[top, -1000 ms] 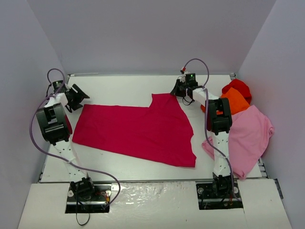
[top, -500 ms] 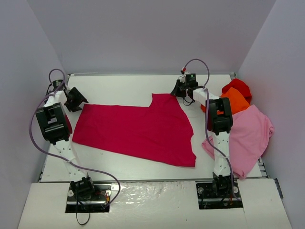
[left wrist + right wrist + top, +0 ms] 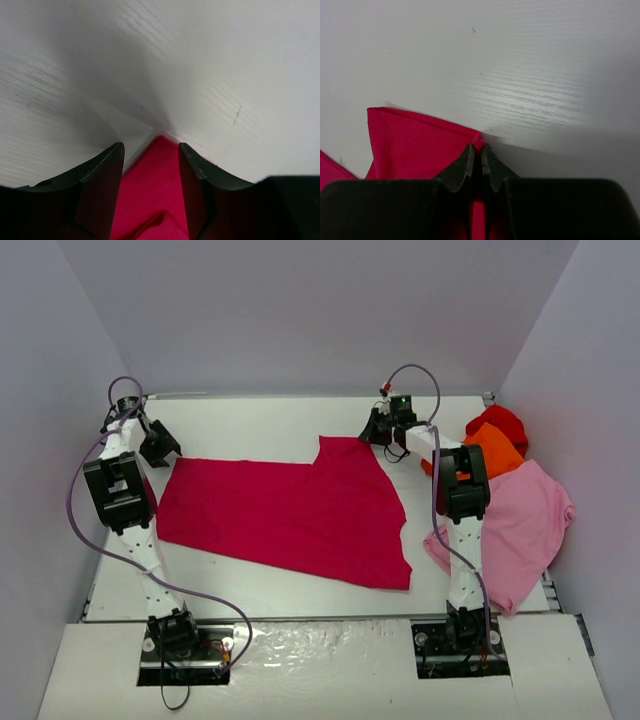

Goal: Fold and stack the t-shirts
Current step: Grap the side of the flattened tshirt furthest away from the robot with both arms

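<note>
Crimson-magenta cloth t-shirt (image 3: 290, 515) folded in half lengthwise, right gripper (image 3: 476, 148) clamped on its one-o'clock corner, left gripper (image 3: 150, 146) jaws apart around its ten-o'clock corner.

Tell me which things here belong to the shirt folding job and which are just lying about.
Job: crimson-magenta cloth t-shirt, folded in half lengthwise; orange cloth t-shirt, light pink cloth t-shirt and red cloth t-shirt, heaped at the right.
Not the job: white wood-grain table; plain grey enclosure walls.
</note>
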`<state>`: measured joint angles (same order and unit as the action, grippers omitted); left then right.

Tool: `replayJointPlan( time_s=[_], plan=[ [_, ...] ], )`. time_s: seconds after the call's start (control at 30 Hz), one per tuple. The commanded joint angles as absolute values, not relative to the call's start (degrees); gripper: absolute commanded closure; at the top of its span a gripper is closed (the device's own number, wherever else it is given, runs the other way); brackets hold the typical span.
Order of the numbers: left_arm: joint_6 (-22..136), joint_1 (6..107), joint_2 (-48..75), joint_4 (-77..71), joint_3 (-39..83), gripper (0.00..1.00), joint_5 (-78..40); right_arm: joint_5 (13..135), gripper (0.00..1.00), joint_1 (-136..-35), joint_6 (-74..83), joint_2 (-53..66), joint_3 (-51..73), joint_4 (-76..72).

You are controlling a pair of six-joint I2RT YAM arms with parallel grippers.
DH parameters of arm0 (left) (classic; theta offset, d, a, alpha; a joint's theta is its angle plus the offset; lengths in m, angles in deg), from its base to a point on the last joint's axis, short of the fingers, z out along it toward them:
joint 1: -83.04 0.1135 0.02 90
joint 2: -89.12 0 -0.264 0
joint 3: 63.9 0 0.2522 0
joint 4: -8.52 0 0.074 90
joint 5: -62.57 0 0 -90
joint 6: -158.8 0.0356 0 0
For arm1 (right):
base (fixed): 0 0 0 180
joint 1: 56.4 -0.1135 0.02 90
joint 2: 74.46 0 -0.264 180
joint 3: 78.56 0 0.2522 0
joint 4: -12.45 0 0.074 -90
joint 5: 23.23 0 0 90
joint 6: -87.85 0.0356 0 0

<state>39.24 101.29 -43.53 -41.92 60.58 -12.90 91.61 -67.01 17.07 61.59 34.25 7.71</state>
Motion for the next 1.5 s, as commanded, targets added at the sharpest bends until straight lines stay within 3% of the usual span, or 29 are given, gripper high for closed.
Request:
replayJointPlan(
  time_s=[0.0,0.1,0.27,0.73,1.07,1.47],
  plan=[
    [40.8,101.2,-46.8,-45.8,59.9,0.55,-16.7,89.2,1.0,-67.6,15.4,62.8,31.9,-2.5],
    [40.9,101.1,-46.5,-44.7,58.5,0.55,-16.1,89.3,1.0,-67.6,15.4,62.8,32.0,-2.5],
    [39.7,100.3,-46.1,-40.8,54.7,0.64,-12.3,89.4,1.0,-67.6,15.6,63.0,31.4,-2.2],
    [38.9,96.7,-48.6,-41.3,58.8,0.61,-9.5,89.4,1.0,-67.6,15.3,62.6,30.4,-1.9],
    [42.2,96.7,-45.8,-47.6,57.6,0.64,-16.6,90.0,1.0,-67.6,15.5,62.5,30.0,-1.8],
    [42.6,96.8,-42.1,-51.6,55.1,0.51,-23.2,90.7,1.0,-67.8,15.7,61.8,29.1,-1.9]
  ],
)
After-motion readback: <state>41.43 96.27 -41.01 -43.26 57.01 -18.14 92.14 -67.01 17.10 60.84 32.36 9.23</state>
